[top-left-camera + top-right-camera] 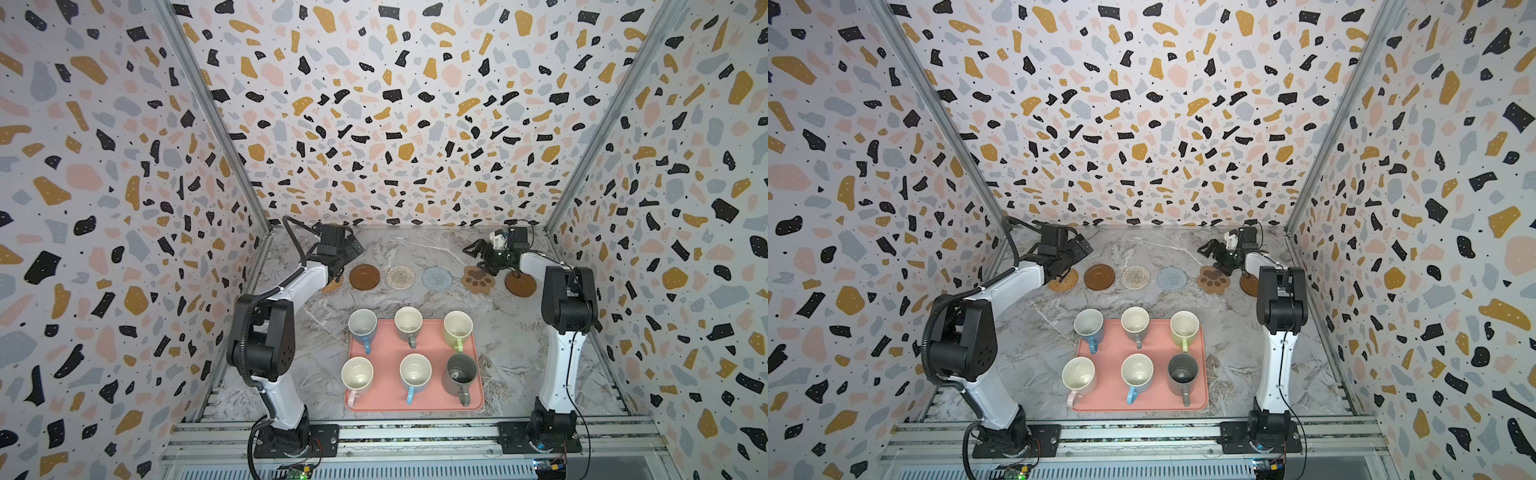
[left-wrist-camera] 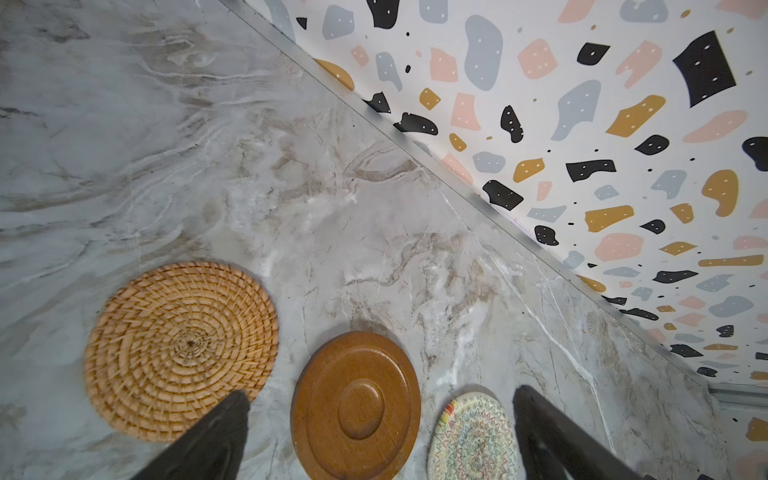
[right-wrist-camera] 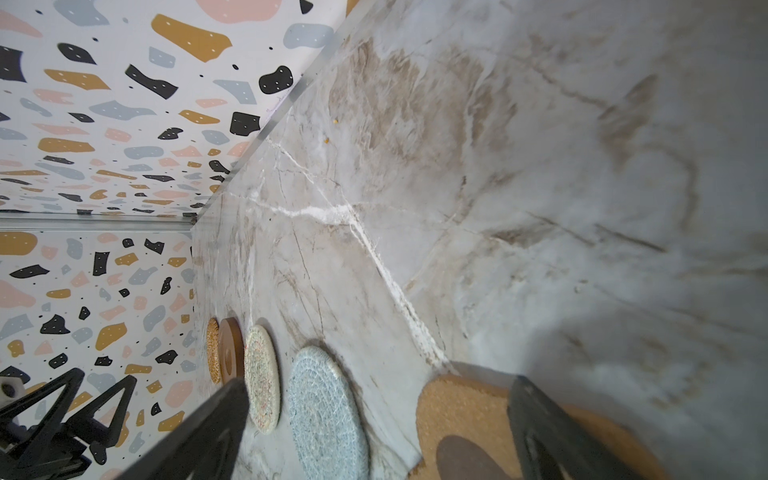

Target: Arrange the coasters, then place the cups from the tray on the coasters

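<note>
Six coasters lie in a row at the far side: orange-tan woven [image 1: 332, 284], dark brown disc [image 1: 364, 276], beige woven [image 1: 400, 276], light-blue woven [image 1: 437, 278], tan paw [image 1: 478, 280], second brown disc [image 1: 520, 284]. Six cups stand upright on the pink tray [image 1: 388, 351], among them blue [image 1: 363, 326], green [image 1: 458, 328] and dark grey [image 1: 461, 374]. My left gripper [image 2: 381, 392] hangs open and empty above the brown disc [image 2: 357, 407]. My right gripper [image 3: 379, 381] is open and empty over the light-blue coaster [image 3: 326, 415] and paw [image 3: 461, 411].
Patterned walls close in the marble table [image 1: 415, 253] at the back and both sides. The left arm [image 1: 266, 328] partly covers the orange-tan coaster. The right arm [image 1: 567, 307] stands by the right wall. A metal rail [image 1: 415, 434] runs along the front.
</note>
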